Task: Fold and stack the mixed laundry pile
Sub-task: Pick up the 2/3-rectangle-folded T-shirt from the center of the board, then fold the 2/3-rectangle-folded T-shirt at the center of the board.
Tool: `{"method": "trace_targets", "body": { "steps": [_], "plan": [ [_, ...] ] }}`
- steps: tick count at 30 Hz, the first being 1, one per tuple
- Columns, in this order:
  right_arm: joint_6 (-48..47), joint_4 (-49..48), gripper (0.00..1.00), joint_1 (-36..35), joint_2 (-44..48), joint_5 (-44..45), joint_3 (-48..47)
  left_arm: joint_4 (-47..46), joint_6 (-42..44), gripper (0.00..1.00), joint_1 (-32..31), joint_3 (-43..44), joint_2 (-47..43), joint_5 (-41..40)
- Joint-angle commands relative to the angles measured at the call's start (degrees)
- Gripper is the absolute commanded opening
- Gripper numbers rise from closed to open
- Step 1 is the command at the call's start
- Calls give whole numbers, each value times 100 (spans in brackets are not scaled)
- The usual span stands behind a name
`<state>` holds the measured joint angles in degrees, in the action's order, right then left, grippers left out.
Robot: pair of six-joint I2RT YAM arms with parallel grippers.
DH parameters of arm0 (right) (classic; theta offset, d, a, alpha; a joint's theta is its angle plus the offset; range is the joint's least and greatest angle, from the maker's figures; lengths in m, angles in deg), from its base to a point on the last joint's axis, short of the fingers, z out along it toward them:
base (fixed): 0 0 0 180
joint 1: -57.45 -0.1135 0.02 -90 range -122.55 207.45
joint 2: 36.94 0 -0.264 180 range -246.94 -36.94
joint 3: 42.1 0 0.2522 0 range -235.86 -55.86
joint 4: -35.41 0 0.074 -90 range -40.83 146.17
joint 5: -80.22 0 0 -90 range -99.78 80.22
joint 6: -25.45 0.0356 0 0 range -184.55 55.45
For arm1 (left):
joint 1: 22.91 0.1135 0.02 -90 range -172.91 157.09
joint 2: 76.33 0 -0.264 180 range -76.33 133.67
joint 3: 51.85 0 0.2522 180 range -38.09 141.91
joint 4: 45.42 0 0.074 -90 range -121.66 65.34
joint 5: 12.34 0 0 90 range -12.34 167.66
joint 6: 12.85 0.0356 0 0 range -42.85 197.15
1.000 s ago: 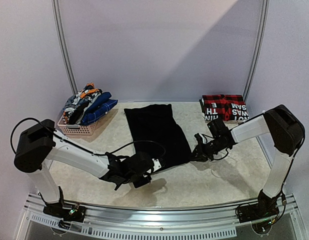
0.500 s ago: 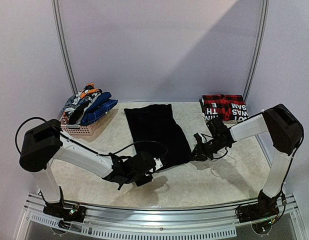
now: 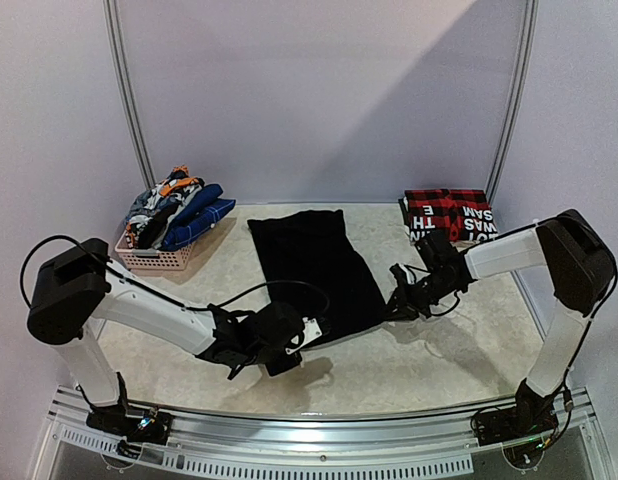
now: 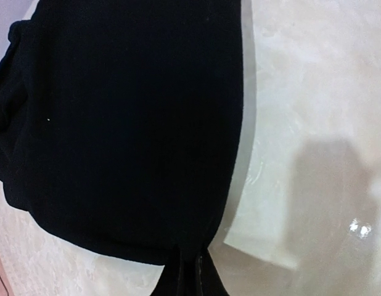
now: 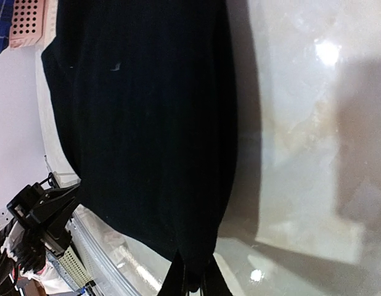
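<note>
A black garment [image 3: 314,265] lies spread lengthwise on the table's middle, and fills the left wrist view [image 4: 122,123] and the right wrist view [image 5: 147,117]. My left gripper [image 3: 301,335] is shut on its near left corner; the closed fingertips [image 4: 192,276] pinch the black hem. My right gripper [image 3: 394,305] is shut on its near right corner, fingertips [image 5: 193,276] closed on the cloth. The rest of the mixed laundry pile [image 3: 174,208], with blue plaid and grey-white-orange pieces, sits heaped at the back left.
The pile rests in a small pale pink lattice basket [image 3: 154,255], whose corner shows in the right wrist view [image 5: 30,24]. A folded red-and-black plaid garment with white letters [image 3: 449,213] lies at the back right. Metal frame posts stand behind.
Both grippers keep their hold on the black garment's near corners. The left arm shifted slightly; the right gripper edged a little right and back. The cloth hardly moved.
</note>
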<state>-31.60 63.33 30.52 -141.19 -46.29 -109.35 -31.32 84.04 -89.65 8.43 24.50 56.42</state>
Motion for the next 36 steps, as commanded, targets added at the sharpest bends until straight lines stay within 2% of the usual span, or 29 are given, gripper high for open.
{"method": "trace_targets", "body": {
  "steps": [1, 15, 20, 30, 36],
  "plan": [
    [-173, 334, 0, 10, 344, 153, 150, 325, -177, 0, -136, 38, -103, 317],
    [-283, 819, 0, 13, 1665, 301, 798, 934, -493, 0, -922, 260, -548, 239],
    [-306, 1095, 0, 5, 2251, 257, 1029, 1254, -647, 0, -1380, 473, -743, -42],
    [-152, 1853, 0, -229, 3941, 210, 1261, 1875, -940, 0, -2150, 1151, -949, -358],
    [-168, 2603, 0, -289, 4671, 548, 1052, 2285, -1015, 0, -2454, 1631, -991, -382]
  ]
}}
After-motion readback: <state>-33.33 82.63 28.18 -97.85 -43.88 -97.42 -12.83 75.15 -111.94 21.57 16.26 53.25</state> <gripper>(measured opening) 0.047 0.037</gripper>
